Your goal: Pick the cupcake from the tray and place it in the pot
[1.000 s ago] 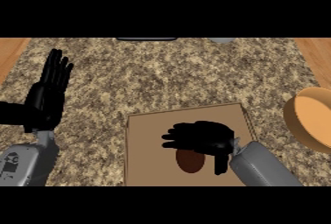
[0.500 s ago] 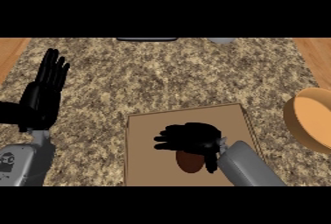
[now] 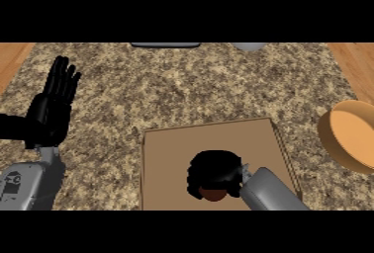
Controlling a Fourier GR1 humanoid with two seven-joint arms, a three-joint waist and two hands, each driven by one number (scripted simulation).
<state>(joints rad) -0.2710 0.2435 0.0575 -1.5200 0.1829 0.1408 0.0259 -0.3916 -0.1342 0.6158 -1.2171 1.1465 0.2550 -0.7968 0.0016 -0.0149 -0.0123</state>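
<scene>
So the right hand (image 3: pixel 214 169) is curled right over the dark brown cupcake (image 3: pixel 212 194) on the flat brown tray (image 3: pixel 168 148), hiding most of it. The left hand (image 3: pixel 51 106) is open, far left.

Even, soft light, faint shadow on counter (image 3: pixel 219 84) beside left forearm (image 3: pixel 22 185)

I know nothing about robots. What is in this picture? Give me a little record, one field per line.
surface: speckled stone counter
lower middle: flat brown tray
treat: brown cupcake within the tray's outline, mostly hidden
right side: right robot hand curled over the cupcake
left side: left robot hand open, fingers up, resting at the left edge
right edge: tan pot, apart from the tray
progress: cupcake not yet in the pot
</scene>
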